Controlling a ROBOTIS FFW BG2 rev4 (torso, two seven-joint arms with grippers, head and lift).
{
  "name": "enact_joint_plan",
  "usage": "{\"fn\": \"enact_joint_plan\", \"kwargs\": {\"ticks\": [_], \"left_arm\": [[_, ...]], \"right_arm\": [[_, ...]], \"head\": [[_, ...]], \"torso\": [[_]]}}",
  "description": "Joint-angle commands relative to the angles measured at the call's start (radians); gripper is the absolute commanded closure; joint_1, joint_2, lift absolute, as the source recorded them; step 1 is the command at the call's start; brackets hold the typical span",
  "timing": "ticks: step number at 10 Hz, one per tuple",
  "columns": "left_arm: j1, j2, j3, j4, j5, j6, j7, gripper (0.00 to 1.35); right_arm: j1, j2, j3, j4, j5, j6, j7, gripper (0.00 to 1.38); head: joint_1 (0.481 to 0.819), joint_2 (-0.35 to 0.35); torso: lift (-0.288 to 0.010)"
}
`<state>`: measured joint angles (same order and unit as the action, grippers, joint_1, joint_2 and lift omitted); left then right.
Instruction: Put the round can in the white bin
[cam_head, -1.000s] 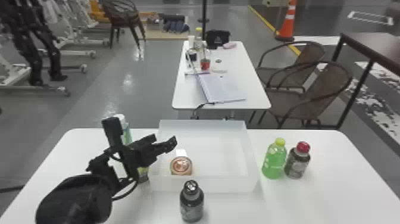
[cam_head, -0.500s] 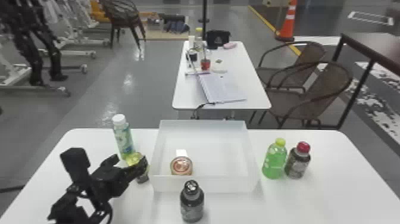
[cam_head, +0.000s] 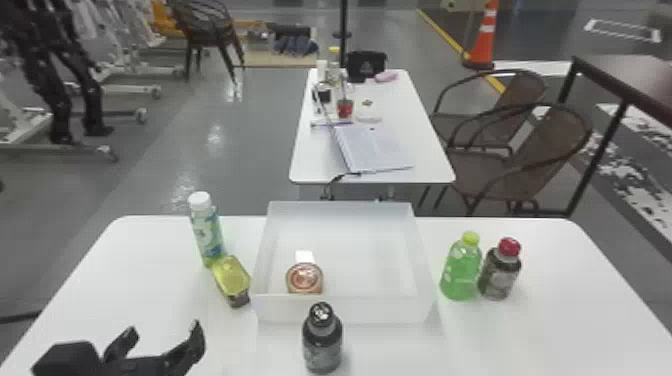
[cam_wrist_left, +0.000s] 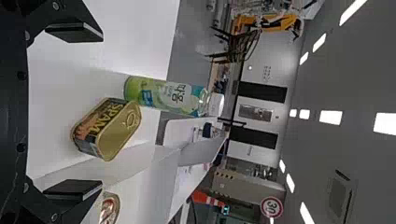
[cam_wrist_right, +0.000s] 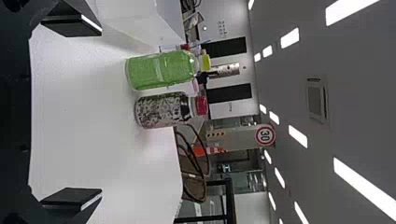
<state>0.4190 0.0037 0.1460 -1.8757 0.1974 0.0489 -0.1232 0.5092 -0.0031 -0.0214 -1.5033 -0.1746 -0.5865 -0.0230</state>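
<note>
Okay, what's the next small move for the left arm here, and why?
I'd probably draw the left gripper a little farther from the white bin and let it rest. The round can is already inside the bin, and the gripper's fingers stand open with nothing between them, so another grasp seems unnecessary.

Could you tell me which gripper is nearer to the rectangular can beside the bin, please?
Left. The left gripper is open just short of the rectangular can; the right gripper faces the green bottle, right of the bin.
</note>
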Motion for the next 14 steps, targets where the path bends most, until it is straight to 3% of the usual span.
{"fn": "enact_joint_plan", "kwargs": {"ticks": [1,3,5,9,14], "left_arm": [[0.083,-0.006,-0.008,-0.023,-0.035,-0.069,0.030,0.19],[0.138,-0.006,-0.002,-0.022,-0.087,-0.116,0.028,0.19],[0.156,0.013,0.001,0.018,-0.139,-0.179,0.028,0.19],[0.122,-0.002,0.010,0.118,-0.193,-0.319,0.020,0.19],[0.098,-0.004,0.003,0.159,-0.197,-0.351,-0.003,0.19]], "right_arm": [[0.002,0.004,0.000,0.000,-0.002,-0.001,0.000,0.09],[0.002,0.004,0.000,0.000,-0.003,-0.001,0.000,0.09],[0.002,0.004,0.000,0.003,-0.002,-0.001,-0.003,0.09],[-0.008,0.004,0.000,0.012,-0.002,-0.012,-0.009,0.09],[-0.024,0.004,0.000,0.029,-0.006,-0.024,-0.011,0.09]], "head": [[0.549,0.000],[0.549,0.000],[0.549,0.000],[0.549,0.000],[0.549,0.000]], "torso": [[-0.100],[-0.100],[-0.100],[-0.100],[-0.100]]}}
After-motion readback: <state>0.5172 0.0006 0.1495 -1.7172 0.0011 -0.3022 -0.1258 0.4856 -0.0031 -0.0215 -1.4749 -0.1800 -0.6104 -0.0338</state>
